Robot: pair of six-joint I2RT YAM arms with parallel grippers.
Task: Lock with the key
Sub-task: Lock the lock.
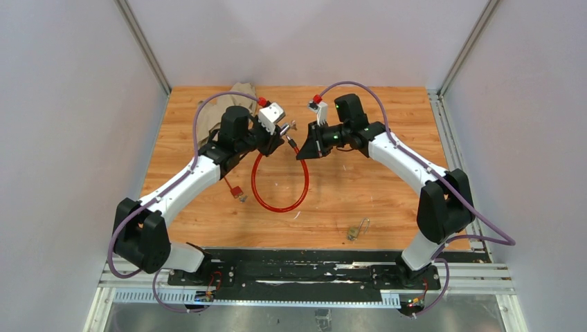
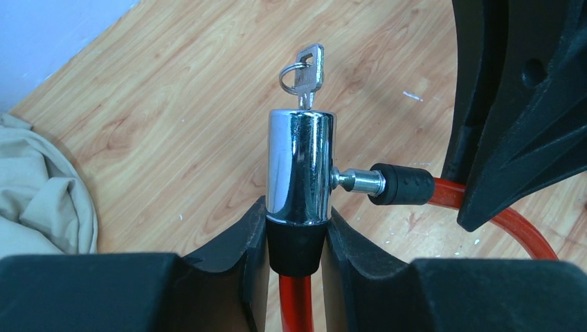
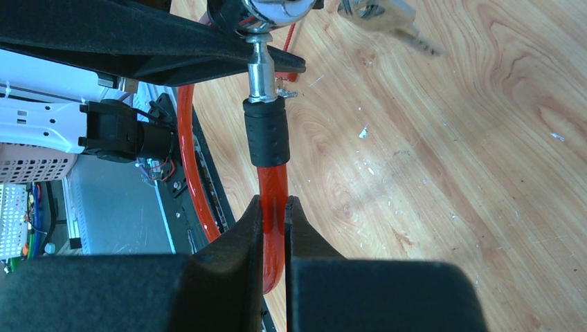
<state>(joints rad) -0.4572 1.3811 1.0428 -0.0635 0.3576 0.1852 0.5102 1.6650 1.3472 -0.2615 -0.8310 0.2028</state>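
Two grips are set: our left gripper (image 2: 296, 228) is clamped on the black collar (image 2: 296, 245) under the chrome cylinder (image 2: 299, 166), and our right gripper (image 3: 273, 214) is pinched tight on the red cable (image 3: 272, 183) just behind its black sleeve (image 3: 266, 135). The steel pin (image 2: 356, 181) is not yet fully seated in the cylinder's side at three o'clock. The key (image 2: 309, 69) stands in the keyway at twelve o'clock, above the left jaws and untouched, so we judge that pushing the pin in and then the turn remain.

No lettering, brand, number or sign is legible anywhere, neither on the key (image 2: 309, 68) nor the chrome lock barrel (image 2: 300, 166).
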